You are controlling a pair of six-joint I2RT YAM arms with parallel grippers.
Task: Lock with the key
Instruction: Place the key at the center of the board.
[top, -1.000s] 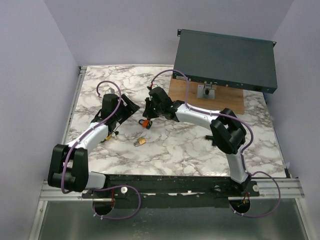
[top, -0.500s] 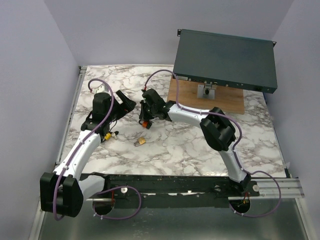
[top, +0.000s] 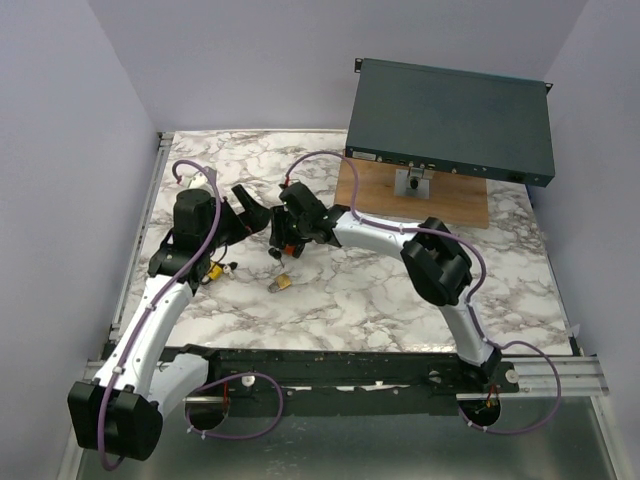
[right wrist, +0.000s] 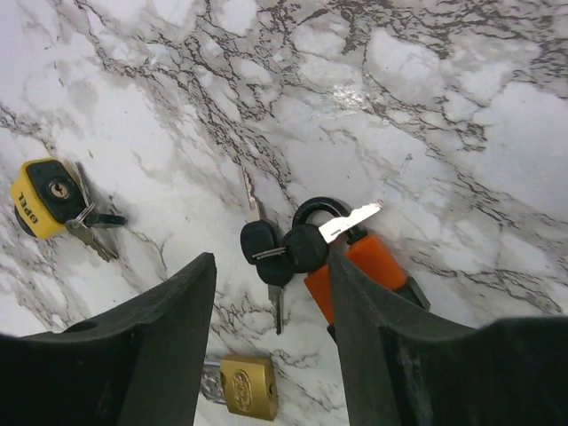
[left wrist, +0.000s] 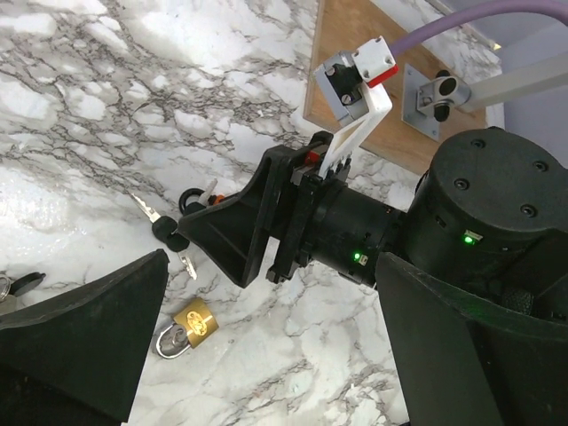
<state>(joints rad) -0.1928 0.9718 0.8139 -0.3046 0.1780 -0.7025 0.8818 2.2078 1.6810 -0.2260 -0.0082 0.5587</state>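
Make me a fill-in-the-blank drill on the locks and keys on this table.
1. The padlock beside the black-headed keys is coloured ___.
2. The right gripper hovers over those keys with its jaws ___.
3. The dark rack unit stands on a ___ board.
Missing words: orange; open; wooden.

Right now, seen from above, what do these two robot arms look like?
Both the left arm and right arm have white tube-like links joined by chunky black joints. A purple cable loops along each. The fingers are broad black wedges, and small green lights glow on the right arm's black housing.
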